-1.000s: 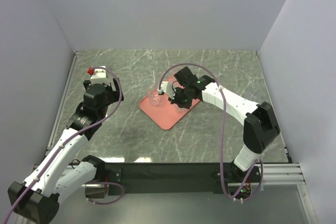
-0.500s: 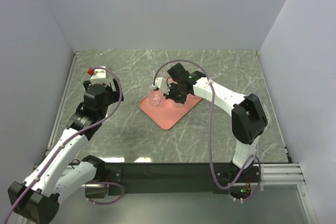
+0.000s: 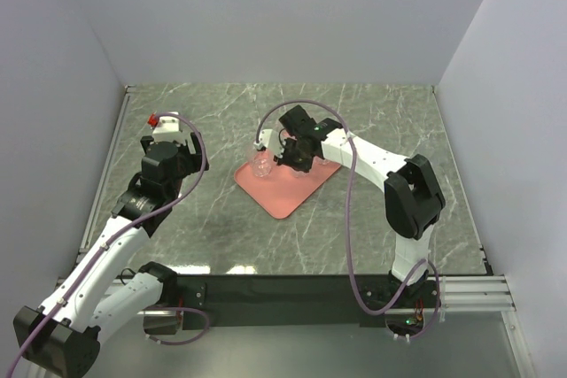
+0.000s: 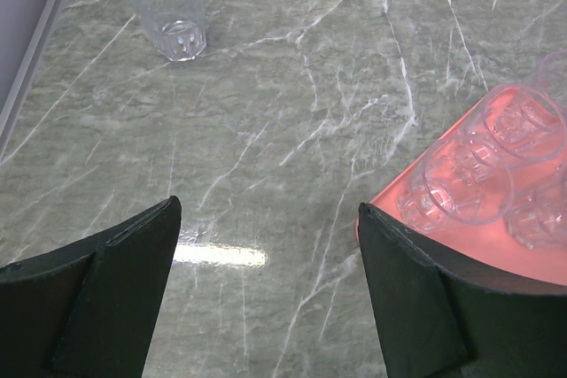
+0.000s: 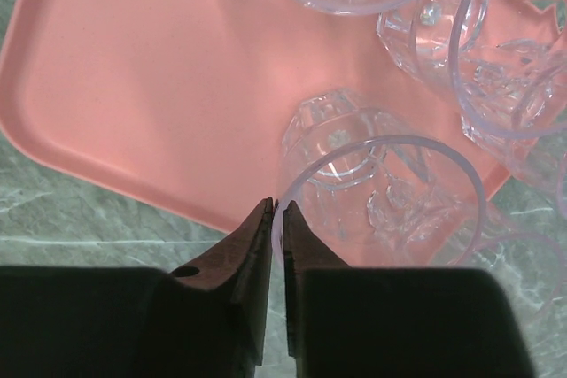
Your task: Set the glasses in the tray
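The salmon-pink tray point(image 3: 288, 196) lies mid-table and also shows in the right wrist view point(image 5: 159, 86) and the left wrist view point(image 4: 478, 241). My right gripper point(image 3: 283, 158) is over its middle. It point(image 5: 277, 206) is shut on the rim wall of a clear glass point(image 5: 381, 192), upright over the tray; in the top view that glass point(image 3: 262, 165) shows under the gripper, mid-tray. Other glasses point(image 5: 505, 50) stand in the tray beside it. One more glass point(image 4: 168, 11) stands alone on the table, far left. My left gripper point(image 4: 268, 207) is open, empty, above bare table.
The marble table point(image 3: 354, 219) is boxed in by pale walls at the back and both sides. A metal strip point(image 4: 35, 37) edges the table beside the lone glass. The tray's glasses point(image 4: 461, 183) cluster at its far left side in the left wrist view.
My right gripper has carried its glass a little left and farther back over the tray, the arm stretching out. The left arm has not moved.
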Controlling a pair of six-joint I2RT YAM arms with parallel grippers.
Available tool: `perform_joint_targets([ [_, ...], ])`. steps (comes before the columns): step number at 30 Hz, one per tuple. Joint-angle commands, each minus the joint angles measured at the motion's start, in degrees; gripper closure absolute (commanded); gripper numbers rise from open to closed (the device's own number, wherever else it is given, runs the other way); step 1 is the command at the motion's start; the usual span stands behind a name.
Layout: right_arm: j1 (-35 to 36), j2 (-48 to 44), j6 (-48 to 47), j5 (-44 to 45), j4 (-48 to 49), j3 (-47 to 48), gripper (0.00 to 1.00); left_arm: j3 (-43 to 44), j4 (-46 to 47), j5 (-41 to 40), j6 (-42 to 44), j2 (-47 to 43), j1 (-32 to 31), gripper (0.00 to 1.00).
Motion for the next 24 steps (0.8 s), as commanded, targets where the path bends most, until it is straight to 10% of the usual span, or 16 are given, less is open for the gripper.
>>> perform_joint_targets([
  [1, 0.19, 0.64, -0.29, 1.16, 1.75, 2.86, 0.78, -0.02, 2.66, -0.91, 1.15, -0.35, -0.09, 0.13],
  [24, -0.07, -14.82, 0.41, -2.09, 1.13, -2.93, 0.68, -0.37, 2.92, -1.87, 0.88, 0.62, 0.00, 0.10],
])
